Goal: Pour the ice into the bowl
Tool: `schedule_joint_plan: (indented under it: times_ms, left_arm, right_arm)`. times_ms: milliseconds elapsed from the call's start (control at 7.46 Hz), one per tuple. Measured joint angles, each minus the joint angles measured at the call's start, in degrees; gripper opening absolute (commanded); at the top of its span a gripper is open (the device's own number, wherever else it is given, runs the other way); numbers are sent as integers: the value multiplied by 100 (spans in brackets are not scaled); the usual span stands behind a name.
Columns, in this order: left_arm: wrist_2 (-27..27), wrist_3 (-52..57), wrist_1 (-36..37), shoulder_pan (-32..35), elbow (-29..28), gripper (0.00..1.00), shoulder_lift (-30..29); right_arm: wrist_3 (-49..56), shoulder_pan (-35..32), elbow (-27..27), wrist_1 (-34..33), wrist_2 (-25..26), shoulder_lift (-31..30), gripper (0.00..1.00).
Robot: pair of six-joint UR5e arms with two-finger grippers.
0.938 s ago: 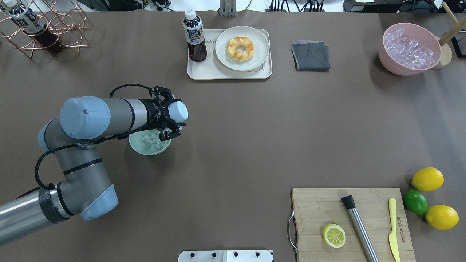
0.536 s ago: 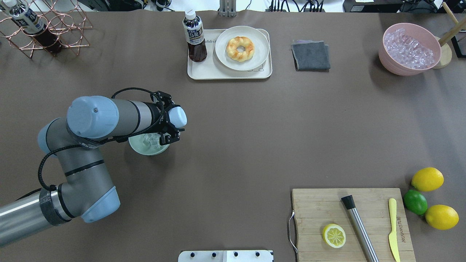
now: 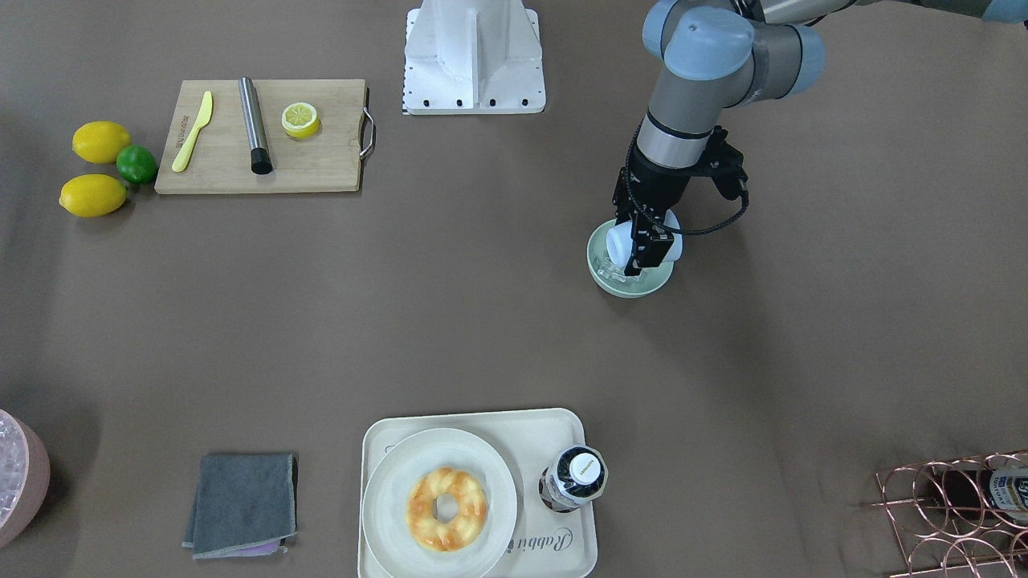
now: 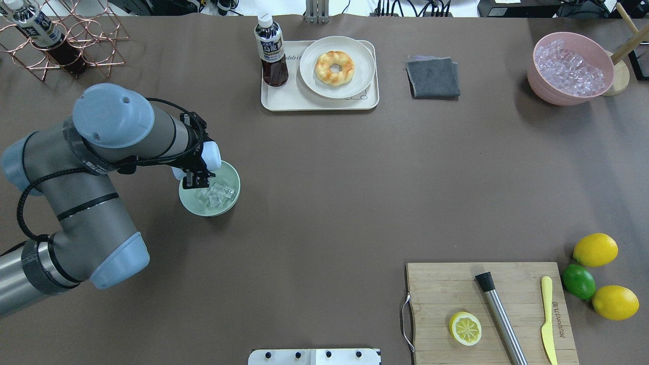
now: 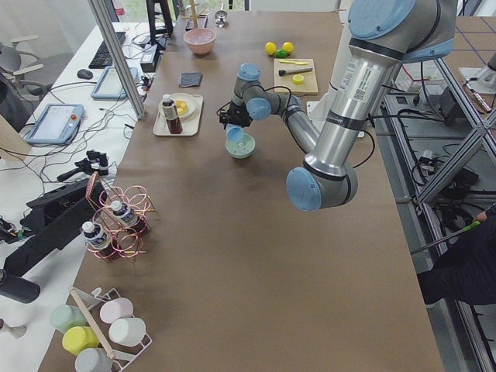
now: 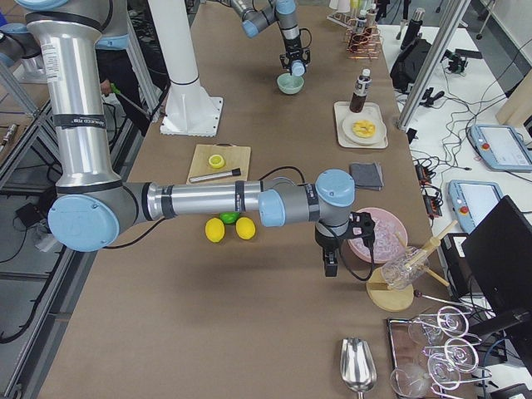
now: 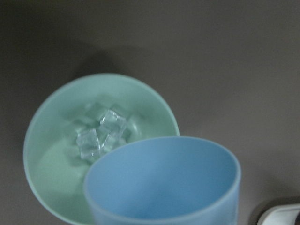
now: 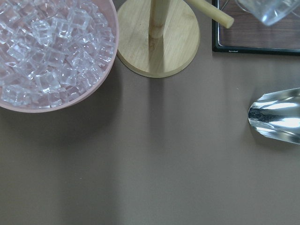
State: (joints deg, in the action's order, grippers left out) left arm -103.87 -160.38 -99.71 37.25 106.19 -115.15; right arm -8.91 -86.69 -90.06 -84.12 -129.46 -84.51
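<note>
The pale mint-green bowl [image 4: 233, 188] stands left of the table's middle with several clear ice cubes [image 4: 216, 194] in it. My left gripper [image 4: 196, 169] is shut on a light blue cup [image 4: 211, 156] and holds it tilted over the bowl's back-left rim. In the left wrist view the cup [image 7: 164, 183] looks empty, above the bowl [image 7: 49, 140] and the ice [image 7: 101, 133]. The front view shows the cup [image 3: 617, 241] over the bowl [image 3: 625, 289]. My right gripper [image 6: 329, 264] shows only in the right side view, beside the pink container; I cannot tell whether it is open.
A pink container [image 4: 545, 86] full of ice stands at the far right, with a wooden stand [image 8: 157, 37] and a metal scoop [image 8: 276, 115] nearby. A tray [image 4: 284, 101] with a bottle and a doughnut plate, a grey cloth [image 4: 432, 76], a cutting board [image 4: 441, 289] and a wire rack [image 4: 86, 35] sit around.
My left arm has swung back to the left. The cup has moved from the bowl's right side to its back-left rim, and the ice in the bowl is now uncovered.
</note>
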Motion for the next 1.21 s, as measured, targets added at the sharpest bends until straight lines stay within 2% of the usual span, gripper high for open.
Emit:
schedule_joint_plan:
  times_ms: [268, 670, 804, 938, 1206]
  left_arm:
    - [-171, 918, 1123, 396, 257, 49, 169]
    - [-155, 2580, 2946, 1204, 471, 49, 504]
    - [136, 3193, 3574, 1471, 443, 49, 533]
    - [584, 3667, 3906, 1618, 322, 49, 574]
    - [1322, 4282, 4114, 1720, 117, 49, 992]
  right_arm:
    - [-163, 114, -15, -15, -3, 82, 99]
    - [-455, 249, -111, -16, -29, 132, 99]
    - [-776, 409, -262, -13, -21, 149, 99]
    - [-1144, 596, -412, -18, 2, 206, 99]
    - [-1794, 974, -692, -333, 164, 510, 99]
